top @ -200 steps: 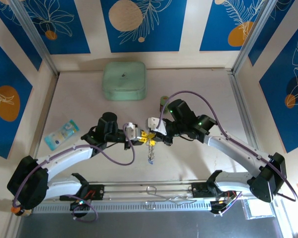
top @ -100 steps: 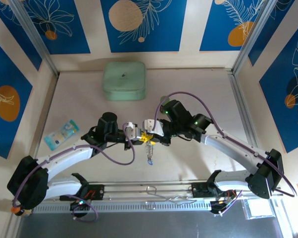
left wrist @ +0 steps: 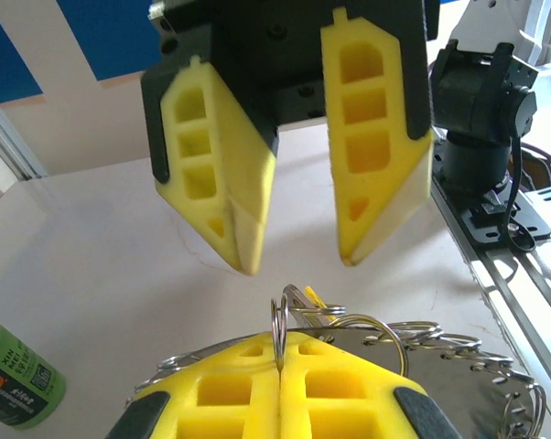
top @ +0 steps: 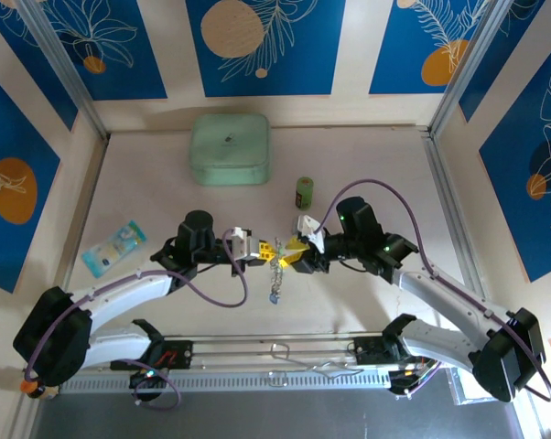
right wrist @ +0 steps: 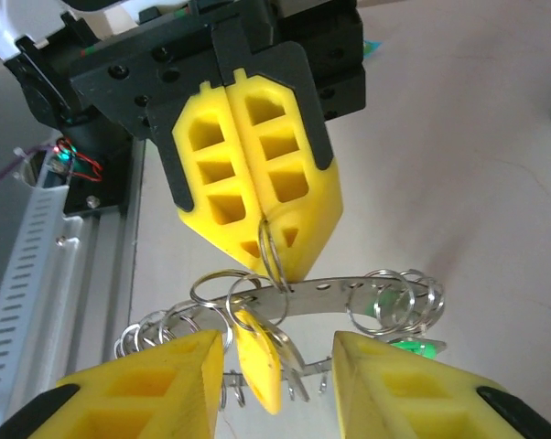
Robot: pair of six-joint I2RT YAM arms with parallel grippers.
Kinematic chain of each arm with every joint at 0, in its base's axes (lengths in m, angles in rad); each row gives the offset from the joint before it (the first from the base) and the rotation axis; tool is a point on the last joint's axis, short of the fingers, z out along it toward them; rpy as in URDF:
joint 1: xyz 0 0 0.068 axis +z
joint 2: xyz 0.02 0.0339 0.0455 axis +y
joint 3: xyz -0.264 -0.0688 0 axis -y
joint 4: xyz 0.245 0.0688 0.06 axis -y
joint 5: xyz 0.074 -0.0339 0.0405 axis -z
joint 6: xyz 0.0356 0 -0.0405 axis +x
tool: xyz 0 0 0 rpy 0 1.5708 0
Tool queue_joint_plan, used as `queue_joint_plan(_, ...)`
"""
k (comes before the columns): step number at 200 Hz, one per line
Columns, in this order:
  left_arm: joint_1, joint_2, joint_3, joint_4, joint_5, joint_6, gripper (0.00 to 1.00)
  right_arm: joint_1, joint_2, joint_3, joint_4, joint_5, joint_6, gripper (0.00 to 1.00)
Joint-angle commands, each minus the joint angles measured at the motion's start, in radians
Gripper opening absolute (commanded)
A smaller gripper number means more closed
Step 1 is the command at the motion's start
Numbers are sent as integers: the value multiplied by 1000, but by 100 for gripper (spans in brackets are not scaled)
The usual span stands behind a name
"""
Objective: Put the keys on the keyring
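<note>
Spreading wide, the right tool (left wrist: 298, 261) has just released the yellow key (right wrist: 257, 366), which hangs seemingly threaded on the keyring (right wrist: 349, 288) pinched in the closed left tool (left wrist: 280, 366).

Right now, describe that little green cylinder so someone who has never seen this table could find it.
Find the mint-green square box at the back of the table; just right of it, slightly nearer the front, stands a small cylinder. It is darker green, upright, labelled, and far smaller than the box.
</note>
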Motion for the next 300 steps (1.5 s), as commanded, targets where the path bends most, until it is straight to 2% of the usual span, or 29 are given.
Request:
queue_joint_plan(1, -8, 7, -3, 90, 39, -23, 0, -4, 4, -10, 55, -59, 50, 38)
queue_joint_plan(27, -6, 9, -7, 103, 51, -26, 0, -4, 28, -3, 52, -63, 37, 37)
queue_joint_plan(49, -7, 7, -8, 107, 51, -26, 0, -9, 37, 9, 30, -88, 24, 26)
queue_joint_plan(79, -6, 5, -9, 111, 51, -28, 0, -25, 36, 24, -17, -111, 2, 18)
queue_joint_plan(110, -6, -9, -15, 116, 52, -36, 0, -44, 25, 36, -49, -123, -19, 0)
queue_joint_plan(175, -7, -12, -33, 180, 66, -70, 0, -57, 22, 40, -91, -105, -49, 0)
queue_joint_plan(219, -6, -10, -46, 233, 78, -92, 0, -7, 67, 34, -101, -55, -63, 0)
queue_joint_plan(244, -7, -11, -46, 226, 72, -85, 0, -10, 31, 26, -71, -51, -38, 0)
queue_joint_plan(252, -7, -11, -46, 223, 72, -82, 0, -17, 2, 14, -46, -45, -26, 7)
queue_joint_plan(265, -7, -9, -44, 222, 73, -79, 0, -24, -41, -3, -6, -40, -10, 27)
queue_joint_plan(271, -6, -6, -43, 220, 74, -79, 0, -24, -56, -6, 8, -41, -7, 33)
queue_joint_plan(300, -7, -1, -40, 222, 83, -82, 0, -13, -42, 16, 30, -76, 7, 39)
